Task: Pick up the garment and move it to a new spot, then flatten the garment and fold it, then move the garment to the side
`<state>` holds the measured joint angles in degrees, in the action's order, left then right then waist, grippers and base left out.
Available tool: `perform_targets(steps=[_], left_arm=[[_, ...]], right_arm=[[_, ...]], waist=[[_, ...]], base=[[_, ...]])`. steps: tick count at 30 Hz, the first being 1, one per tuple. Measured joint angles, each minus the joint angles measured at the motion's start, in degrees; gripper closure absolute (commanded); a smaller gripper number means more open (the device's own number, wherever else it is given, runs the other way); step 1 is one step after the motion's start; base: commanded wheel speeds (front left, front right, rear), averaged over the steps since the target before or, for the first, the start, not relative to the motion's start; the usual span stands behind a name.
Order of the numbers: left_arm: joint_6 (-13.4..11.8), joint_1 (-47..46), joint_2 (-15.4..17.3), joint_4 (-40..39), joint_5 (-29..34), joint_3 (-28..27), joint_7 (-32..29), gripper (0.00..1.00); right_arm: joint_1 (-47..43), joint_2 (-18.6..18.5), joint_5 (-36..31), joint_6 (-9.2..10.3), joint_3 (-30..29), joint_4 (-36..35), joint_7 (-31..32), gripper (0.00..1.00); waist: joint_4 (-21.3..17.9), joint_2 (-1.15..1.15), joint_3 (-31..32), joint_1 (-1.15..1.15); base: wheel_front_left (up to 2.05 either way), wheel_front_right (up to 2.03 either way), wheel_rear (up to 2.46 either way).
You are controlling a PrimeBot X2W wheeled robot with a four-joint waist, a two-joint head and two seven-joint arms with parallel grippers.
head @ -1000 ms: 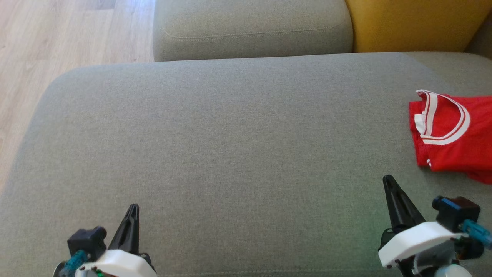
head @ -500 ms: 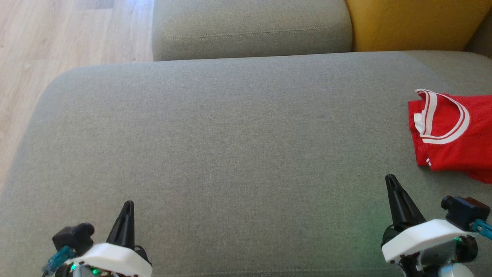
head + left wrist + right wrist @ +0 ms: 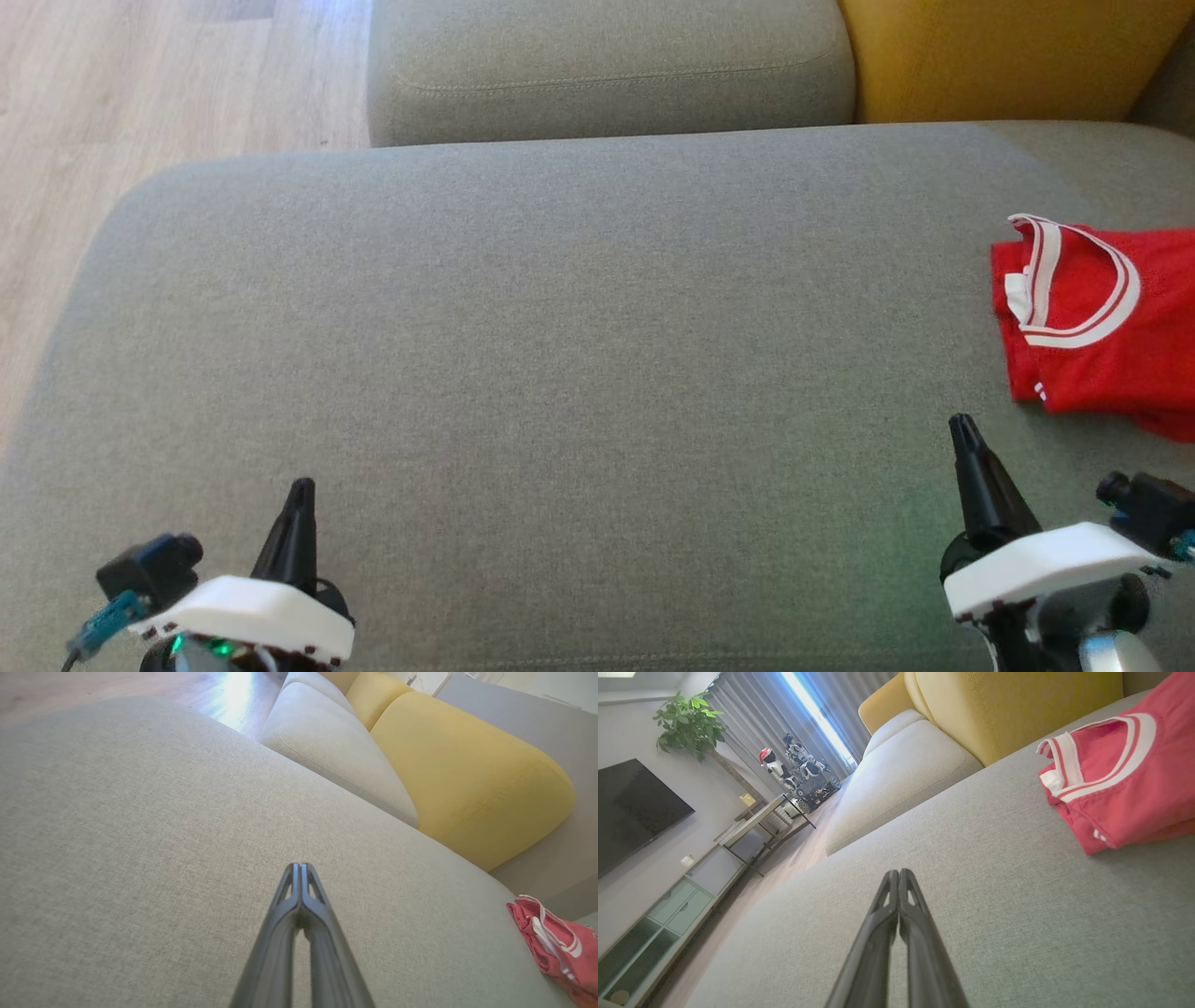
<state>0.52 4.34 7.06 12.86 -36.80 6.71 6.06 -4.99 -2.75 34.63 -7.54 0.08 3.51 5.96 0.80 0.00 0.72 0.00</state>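
Both arms are drifting slightly outward since a second ago. At seven o'clock over the grey woven sofa cushion, the left gripper is hovering with its fingers pressed together. The right gripper, likewise pressed together, is sitting nearer the folded red jersey with a white-striped collar, which is lying at its one o'clock, by the cushion's three o'clock edge.

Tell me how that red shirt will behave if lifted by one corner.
The red shirt looks like thin cloth in soft folds, so it will likely droop and unfold when lifted. It probably weighs little. Pushed across the woven grey cushion, it would likely bunch rather than slide.
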Motion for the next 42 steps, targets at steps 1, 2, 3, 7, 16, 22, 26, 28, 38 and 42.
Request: perform_targets(steps=[1, 2, 3, 7, 16, 22, 26, 28, 38, 42], left_arm=[[0.0, -0.1, -0.1, 0.0, -0.6, -0.1, -0.1, 1.00], [0.1, -0.1, -0.1, 0.0, -1.2, -0.1, -0.4, 1.00], [0.1, -0.1, -0.2, 0.1, -1.8, -0.1, -0.5, 1.00], [0.5, -0.1, -0.4, 0.2, -4.4, -0.4, -1.0, 1.00], [1.1, -1.2, -0.7, 0.4, -9.9, -1.9, -2.5, 1.00], [1.5, -1.3, -1.1, 0.5, -13.0, -2.2, -3.0, 1.00], [1.8, -1.4, -1.5, 0.6, -15.4, -2.8, -3.5, 1.00], [2.1, -1.6, -1.6, 0.7, -16.7, -3.4, -3.8, 1.00], [2.6, -2.6, -1.9, 1.1, -22.9, -4.2, -5.1, 1.00], [2.9, -2.9, -2.1, 1.4, -25.4, -5.1, -5.6, 1.00]], right_arm=[[0.1, 0.0, 0.7, 0.00, 0.0, 0.1, 0.0, 1.00], [0.1, 0.0, 1.3, 0.00, -0.1, 0.2, 0.0, 1.00], [0.1, 0.0, 1.9, 0.00, -0.2, 0.4, 0.0, 1.00], [0.2, 0.0, 4.6, 0.00, -0.3, 1.0, -0.2, 1.00], [1.1, 0.0, 10.6, 0.00, -0.8, 2.3, -0.2, 1.00], [1.2, 0.0, 13.9, 0.00, -1.0, 2.9, -0.3, 1.00], [1.8, 0.0, 16.5, 0.00, -1.3, 3.4, -0.3, 1.00], [2.3, 0.0, 17.9, 0.00, -1.5, 3.7, -0.3, 1.00], [2.9, -0.1, 24.4, 0.00, -2.3, 5.0, -0.4, 1.00], [3.6, -0.1, 27.0, 0.00, -2.5, 5.5, -0.4, 1.00]], waist=[[0.0, 0.00, 0.0, 0.00], [0.0, 0.00, 0.0, 0.00], [0.0, 0.00, 0.0, 0.00], [-0.1, 0.00, -0.1, 0.00], [-0.1, 0.00, -0.2, 0.00], [-0.2, 0.00, -0.2, 0.00], [-0.2, 0.00, -0.3, 0.00], [-0.2, 0.00, -0.3, 0.00], [-0.3, 0.00, -0.4, 0.00], [-0.4, 0.00, -0.4, 0.00]], base=[[0.00, 0.00, 0.00], [0.00, 0.00, 0.00], [0.00, 0.00, 0.00], [0.00, 0.00, 0.00], [0.00, 0.00, 0.00], [0.00, 0.00, 0.00], [0.00, 0.00, 0.00], [0.00, 0.00, 0.00], [0.00, 0.00, 0.00], [0.00, 0.00, 0.00]])
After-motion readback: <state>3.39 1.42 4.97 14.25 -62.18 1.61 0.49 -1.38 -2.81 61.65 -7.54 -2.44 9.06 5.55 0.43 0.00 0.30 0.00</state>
